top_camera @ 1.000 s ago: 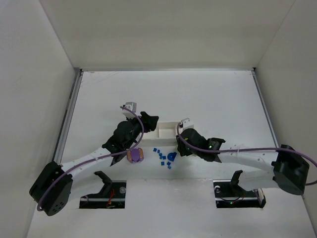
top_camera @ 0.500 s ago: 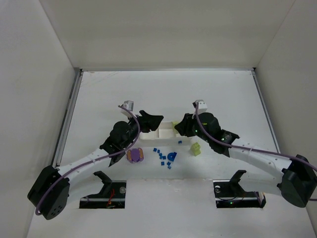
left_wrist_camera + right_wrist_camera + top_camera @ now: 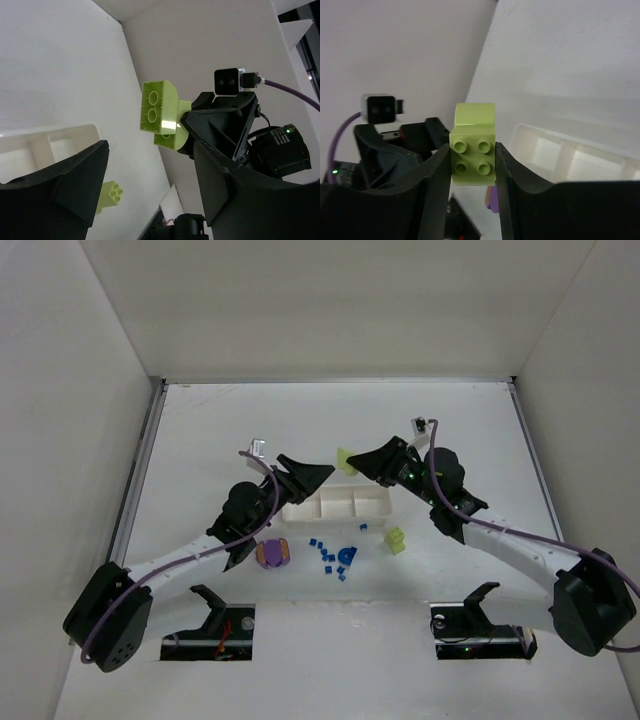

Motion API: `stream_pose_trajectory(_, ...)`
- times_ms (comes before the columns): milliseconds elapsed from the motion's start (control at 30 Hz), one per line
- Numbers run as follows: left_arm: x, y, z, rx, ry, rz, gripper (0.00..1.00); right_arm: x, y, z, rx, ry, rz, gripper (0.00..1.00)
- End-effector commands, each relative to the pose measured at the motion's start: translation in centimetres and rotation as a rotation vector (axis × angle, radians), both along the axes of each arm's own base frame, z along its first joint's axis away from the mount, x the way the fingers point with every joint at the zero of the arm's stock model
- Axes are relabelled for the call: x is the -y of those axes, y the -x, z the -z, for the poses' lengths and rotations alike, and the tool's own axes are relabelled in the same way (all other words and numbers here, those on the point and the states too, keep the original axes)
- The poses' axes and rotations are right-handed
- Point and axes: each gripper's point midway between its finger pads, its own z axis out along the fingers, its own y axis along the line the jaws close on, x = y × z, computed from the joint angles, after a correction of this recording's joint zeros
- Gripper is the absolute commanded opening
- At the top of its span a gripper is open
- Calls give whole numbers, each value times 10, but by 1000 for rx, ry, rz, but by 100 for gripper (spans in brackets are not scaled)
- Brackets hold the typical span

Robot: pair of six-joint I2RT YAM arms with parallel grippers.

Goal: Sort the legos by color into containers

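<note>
My right gripper (image 3: 352, 462): clamped on yellow-green brick (image 3: 345, 459), aloft at 12 o'clock of tray (image 3: 335, 518).
My left gripper (image 3: 312, 473): wide open, empty.
Tray: compartments look bare; nothing sorted.
Unsorted on counter (image 3: 250, 420), 6 o'clock of tray: blue bricks (image 3: 326, 556), purple-and-orange piece (image 3: 271, 554), second yellow-green brick (image 3: 397, 540).

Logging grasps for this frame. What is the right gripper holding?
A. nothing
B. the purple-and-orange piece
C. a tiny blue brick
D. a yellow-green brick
D: in the right wrist view a yellow-green brick sits pinched between the two fingers of the right gripper, studs toward the camera.
</note>
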Motion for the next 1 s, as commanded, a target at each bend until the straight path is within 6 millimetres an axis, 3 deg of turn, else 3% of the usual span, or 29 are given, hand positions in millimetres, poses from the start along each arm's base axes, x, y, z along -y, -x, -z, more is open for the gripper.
stream_pose_trajectory(0, 13, 6, -47, 84, 156, 67, 65, -17, 11, -34, 43, -156, -104, 26)
stream_pose_trajectory(133, 18, 2, -41, 55, 161, 71, 62, -22, 20, -43, 68, -207, -133, 26)
stream_pose_trajectory(600, 24, -1, -55, 96, 210, 59, 51, -31, 28, -30, -24, -329, -197, 26)
stream_pose_trajectory(767, 27, -2, -55, 101, 225, 47, 40, -34, 31, -35, -40, -403, -232, 26)
stream_pose_trajectory(867, 25, -2, -55, 102, 234, 29, 40, -32, 26, -31, -64, -425, -215, 27)
stream_pose_trajectory(967, 23, -2, -54, 99, 234, 12, 47, -32, 22, -27, -77, -440, -206, 27)
